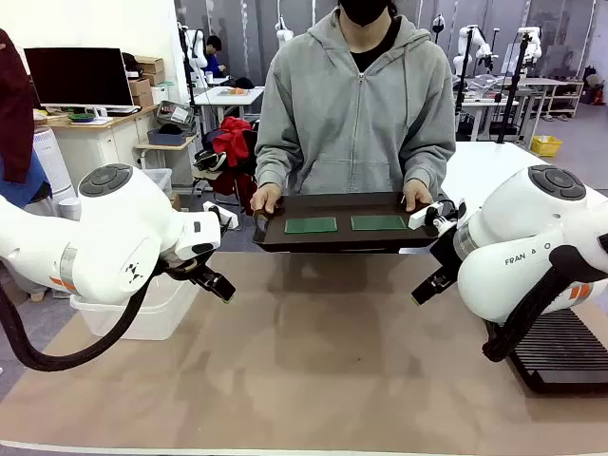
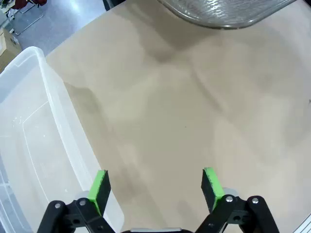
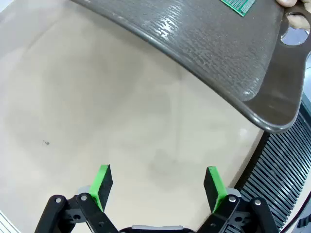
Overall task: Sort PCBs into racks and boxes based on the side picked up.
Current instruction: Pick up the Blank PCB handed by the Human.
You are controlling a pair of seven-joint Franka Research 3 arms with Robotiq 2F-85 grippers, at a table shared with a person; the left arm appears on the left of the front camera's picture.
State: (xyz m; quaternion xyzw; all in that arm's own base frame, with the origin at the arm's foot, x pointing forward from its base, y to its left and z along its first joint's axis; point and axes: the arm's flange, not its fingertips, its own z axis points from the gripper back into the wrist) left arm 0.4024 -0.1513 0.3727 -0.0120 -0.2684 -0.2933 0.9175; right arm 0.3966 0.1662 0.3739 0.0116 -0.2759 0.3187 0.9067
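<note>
Two green PCBs (image 1: 311, 225) (image 1: 378, 222) lie flat side by side on a dark brown tray (image 1: 275, 236). A person holds the tray by both ends just above the table's far edge. My left gripper (image 2: 155, 182) is open over bare mat beside the clear box (image 2: 29, 121). My right gripper (image 3: 158, 179) is open too, hovering below the tray (image 3: 218, 53), where one PCB's corner (image 3: 239, 6) peeks in. The black slotted rack (image 3: 286, 170) lies right of it. In the front view the left gripper (image 1: 226, 290) and the right gripper (image 1: 420, 296) both point down, empty.
A brown mat (image 1: 313, 370) covers the table. The clear box (image 1: 142, 313) sits at its left edge and the rack (image 1: 560, 351) at the right, partly behind my right arm. The person's hands (image 1: 266, 199) (image 1: 416, 195) grip the tray handles.
</note>
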